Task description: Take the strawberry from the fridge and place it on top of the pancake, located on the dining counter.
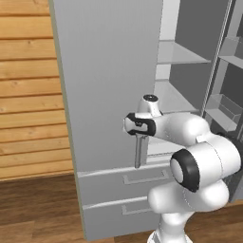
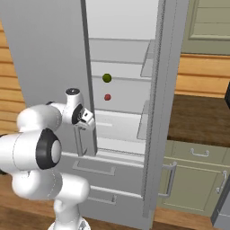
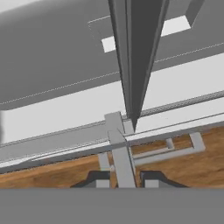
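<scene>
The fridge (image 1: pixel 109 85) takes up the middle of the left base view, its left door shut and its right half standing open, with pale shelves showing at the upper right of the frame. In the right base view, the strawberry (image 2: pixel 107 97) sits on a shelf inside the open compartment, slightly above the centre of the frame, with a green ball (image 2: pixel 106 78) just behind it on the same shelf.

The arm reaches across from the lower part of both base views to the vertical bar handle (image 1: pixel 138 151) on the shut door, near the middle of the frame. The pincer (image 3: pixel 124 181) is pressed together on that handle: in the hand view the two dark fingertips (image 3: pixel 98 180) stand on either side of the grey bar at the bottom centre of the frame.

Below the handle, two drawers (image 1: pixel 128 178) run across the lower part of the fridge. A wooden floor (image 1: pixel 38 209) lies at the lower left, and plank walling (image 1: pixel 28 95) fills the left edge.
</scene>
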